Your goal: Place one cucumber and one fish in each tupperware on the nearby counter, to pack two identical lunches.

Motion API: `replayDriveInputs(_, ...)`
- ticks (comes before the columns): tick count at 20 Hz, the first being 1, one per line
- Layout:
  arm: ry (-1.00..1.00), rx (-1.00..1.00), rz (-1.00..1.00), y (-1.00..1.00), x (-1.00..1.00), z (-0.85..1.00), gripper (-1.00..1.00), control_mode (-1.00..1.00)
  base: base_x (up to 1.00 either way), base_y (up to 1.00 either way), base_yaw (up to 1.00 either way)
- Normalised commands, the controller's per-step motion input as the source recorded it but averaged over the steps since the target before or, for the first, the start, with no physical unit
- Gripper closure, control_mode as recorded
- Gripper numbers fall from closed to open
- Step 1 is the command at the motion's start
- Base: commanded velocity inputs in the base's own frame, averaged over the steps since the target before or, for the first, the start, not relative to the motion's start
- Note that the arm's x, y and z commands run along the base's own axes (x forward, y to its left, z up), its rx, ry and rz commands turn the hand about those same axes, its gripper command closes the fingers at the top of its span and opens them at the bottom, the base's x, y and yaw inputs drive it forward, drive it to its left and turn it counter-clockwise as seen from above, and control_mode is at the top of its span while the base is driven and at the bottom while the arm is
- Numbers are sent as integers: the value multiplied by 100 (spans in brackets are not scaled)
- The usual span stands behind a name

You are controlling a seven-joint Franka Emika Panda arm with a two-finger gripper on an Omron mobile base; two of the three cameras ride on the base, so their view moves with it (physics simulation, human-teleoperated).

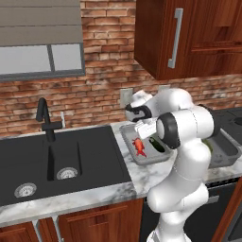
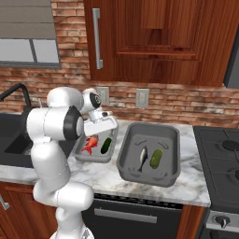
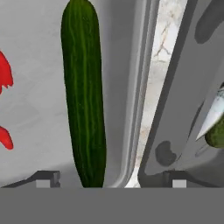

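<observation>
Two grey tubs side by side on the white marbled counter (image 2: 140,179), between the black sink (image 1: 56,160) on the left and the black stovetop (image 2: 219,154) on the right

Smaller tub (image 2: 95,158) on the left, close to the sink edge: inside it a red fish (image 2: 89,144) on the left and a dark green cucumber (image 2: 106,145) just right of it, lying roughly parallel, apart from each other

Larger tub (image 2: 133,161) just right of the smaller one, rims near but a strip of counter showing between them in the hand view: inside it a silvery grey fish (image 2: 143,158) and a paler green cucumber (image 2: 156,158), side by side, the fish on the left

Above the smaller tub, the gripper (image 3: 109,178), pointing down, fingers spread wide with nothing between them; in the hand view the dark cucumber (image 3: 84,96) lying free on the tub floor, one fingertip (image 3: 47,178) left of it and the other (image 3: 177,178) over the wall of the larger tub

Further out: brick wall (image 1: 104,61) behind the counter, black faucet (image 1: 46,118) at the sink, two wall outlets, window with a blind at far left, dark wooden cupboards (image 2: 158,42) above and wooden cupboard fronts below
</observation>
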Motion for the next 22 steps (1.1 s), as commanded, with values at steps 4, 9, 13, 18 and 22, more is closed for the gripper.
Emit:
replayDriveInputs(4,-7,-2,0,22,-39,28,-100,-100,0,0,0)
replayDriveInputs(9,-7,-6,0,36,-69,25,-100,-100,0,0,0)
replayDriveInputs(13,-6,-4,0,25,-76,55,-100,-100,0,0,0)
replayDriveInputs(18,-10,-5,-1,20,-93,56,-100,-100,0,0,0)
replayDriveInputs(22,-19,-5,0,18,-100,46,-100,-100,0,0,0)
